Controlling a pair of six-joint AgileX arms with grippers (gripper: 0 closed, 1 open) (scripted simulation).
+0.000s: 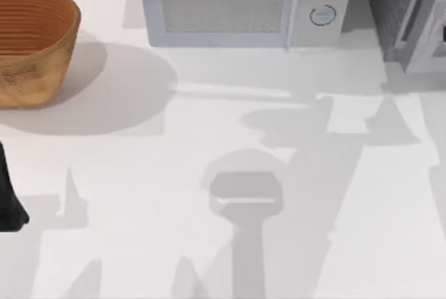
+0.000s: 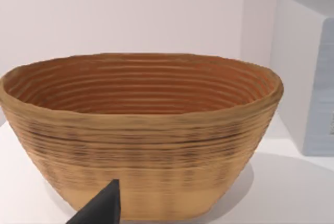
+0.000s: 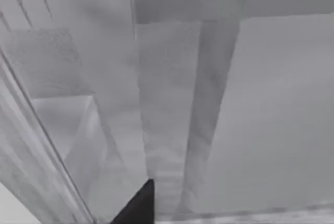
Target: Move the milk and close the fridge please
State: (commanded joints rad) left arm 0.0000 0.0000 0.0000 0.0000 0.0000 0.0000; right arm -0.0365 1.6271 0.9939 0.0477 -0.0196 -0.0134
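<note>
Here, line by line:
Left arm: a dark part of it sits at the left edge of the worktop (image 1: 230, 125) in the top view, below the basket and well apart from the microwave.
Left claw (image 2: 99, 207): one dark fingertip pokes up in front of the basket's wall in my left wrist view; I cannot tell whether the claw is spread or pressed together, and I see nothing held in it.
Right arm: its wrist camera looks closely at grey panels and a pale framed edge, which I take for the fridge; I cannot tell which part.
Right claw (image 3: 136, 205): one dark fingertip shows against those grey surfaces; I cannot tell how far apart the fingers are, or whether they touch anything.
Fridge (image 1: 408, 17): one, at the worktop's far right corner, with a speckled dark-grey side and light frame, just right of the microwave.
Microwave (image 1: 244, 3): one, light grey, two round knobs, at the far middle edge.
Basket (image 1: 31, 41): one, woven, tan outside and orange-brown inside, upright at the far left.
</note>
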